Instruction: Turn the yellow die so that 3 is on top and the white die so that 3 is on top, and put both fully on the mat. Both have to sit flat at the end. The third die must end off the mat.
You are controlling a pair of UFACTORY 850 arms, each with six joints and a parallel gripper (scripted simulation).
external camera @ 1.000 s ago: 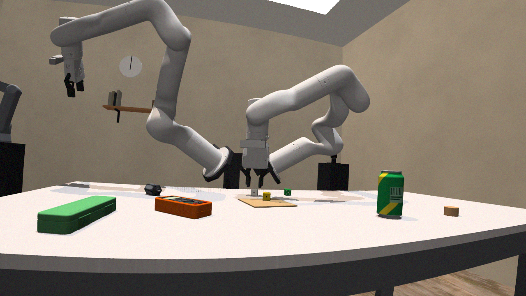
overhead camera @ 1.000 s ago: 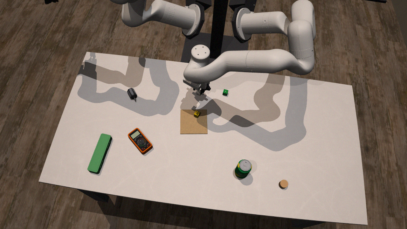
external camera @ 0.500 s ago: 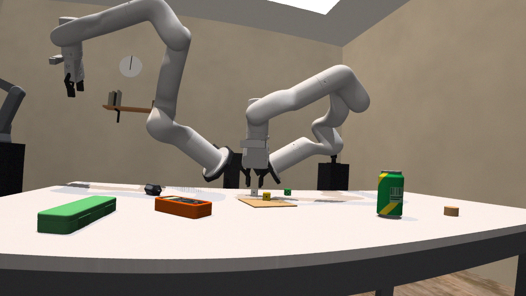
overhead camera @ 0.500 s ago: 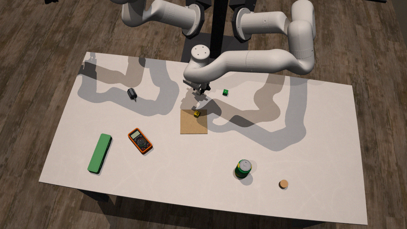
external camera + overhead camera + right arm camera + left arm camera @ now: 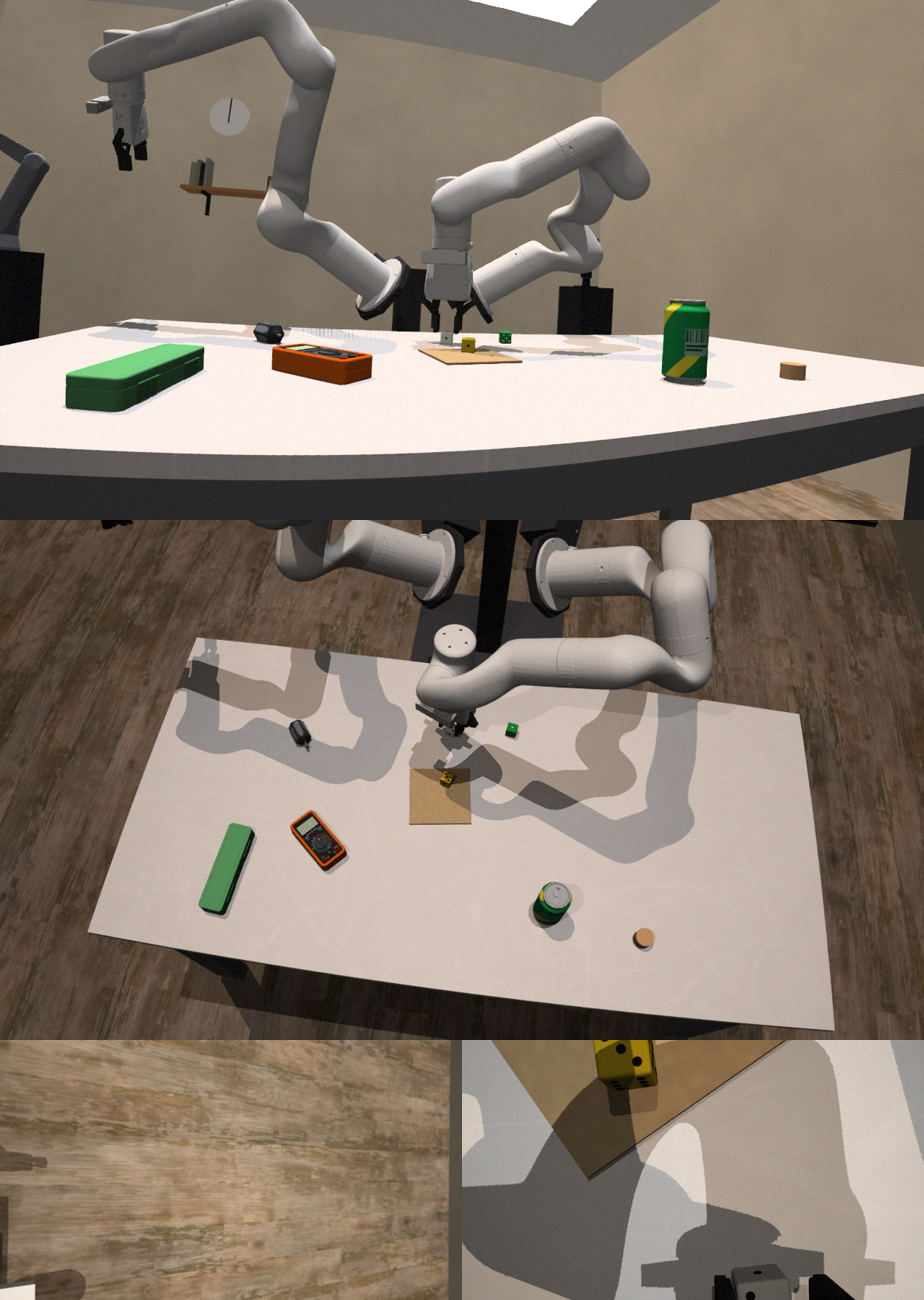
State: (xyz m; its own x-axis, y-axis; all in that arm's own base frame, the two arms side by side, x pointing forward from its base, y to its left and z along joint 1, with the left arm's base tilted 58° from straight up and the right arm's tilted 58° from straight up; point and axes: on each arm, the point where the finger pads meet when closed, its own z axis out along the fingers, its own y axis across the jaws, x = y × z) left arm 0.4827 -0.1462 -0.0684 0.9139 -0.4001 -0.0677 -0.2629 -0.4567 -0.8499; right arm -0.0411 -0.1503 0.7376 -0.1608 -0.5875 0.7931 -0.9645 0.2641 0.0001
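Top view: the yellow die (image 5: 447,779) (image 5: 468,345) (image 5: 621,1062) sits on the tan mat (image 5: 439,804) (image 5: 471,357) (image 5: 686,1076), in the middle of the frame. At the bottom right of the left wrist view, the white die (image 5: 446,337) (image 5: 761,1282) is off the mat, between the open fingers of the left gripper (image 5: 460,730) (image 5: 446,329) (image 5: 769,1289), not held. The green die (image 5: 511,729) (image 5: 504,336) is off the mat, up and to the right. High at the upper left of the exterior view, the right gripper (image 5: 133,160) is open.
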